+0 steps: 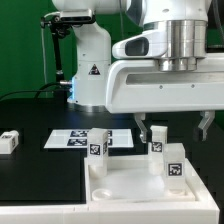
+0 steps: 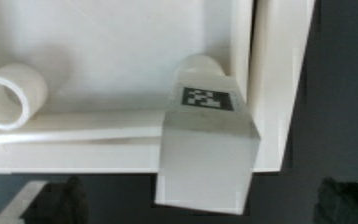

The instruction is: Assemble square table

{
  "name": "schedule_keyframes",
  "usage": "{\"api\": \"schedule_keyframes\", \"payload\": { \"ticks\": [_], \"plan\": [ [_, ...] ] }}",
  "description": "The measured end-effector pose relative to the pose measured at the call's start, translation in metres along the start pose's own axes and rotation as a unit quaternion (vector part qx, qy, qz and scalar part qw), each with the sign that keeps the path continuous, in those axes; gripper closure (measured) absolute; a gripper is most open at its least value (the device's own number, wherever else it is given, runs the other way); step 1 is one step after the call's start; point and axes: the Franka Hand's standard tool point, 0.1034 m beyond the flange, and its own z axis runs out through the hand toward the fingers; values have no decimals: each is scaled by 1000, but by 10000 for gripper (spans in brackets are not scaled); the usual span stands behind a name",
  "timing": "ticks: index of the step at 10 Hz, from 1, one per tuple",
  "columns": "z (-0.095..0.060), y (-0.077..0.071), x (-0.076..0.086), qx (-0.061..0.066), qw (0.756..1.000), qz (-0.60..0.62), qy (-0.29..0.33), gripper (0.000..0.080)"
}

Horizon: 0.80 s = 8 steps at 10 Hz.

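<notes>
The white square table top [image 1: 125,190] lies at the front with its raised rim up. One tagged white leg [image 1: 97,147] stands upright at its far corner on the exterior view's left. A second tagged leg [image 1: 171,162] stands on the exterior view's right. My gripper [image 1: 175,128] hangs just above this second leg, open, one finger on each side and neither touching it. The wrist view looks down along this leg [image 2: 206,150], which rises from the table top [image 2: 105,50] beside the rim. The dark fingertips [image 2: 51,200] stay well apart from it.
A loose white leg [image 1: 10,141] lies on the black table at the exterior view's left. The marker board [image 1: 72,138] lies behind the table top. The arm's white base [image 1: 90,60] stands at the back. A round white opening [image 2: 5,96] shows in the table top.
</notes>
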Motion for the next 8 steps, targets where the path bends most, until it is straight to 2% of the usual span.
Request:
{"api": "schedule_keyframes", "payload": {
  "ticks": [3,4,8],
  "plan": [
    [0,1,3,-2,1000,-2,6,151],
    [4,2,2,11,1000,22,3,151],
    [17,-3,1,7,1000,27,2,151]
  ]
}}
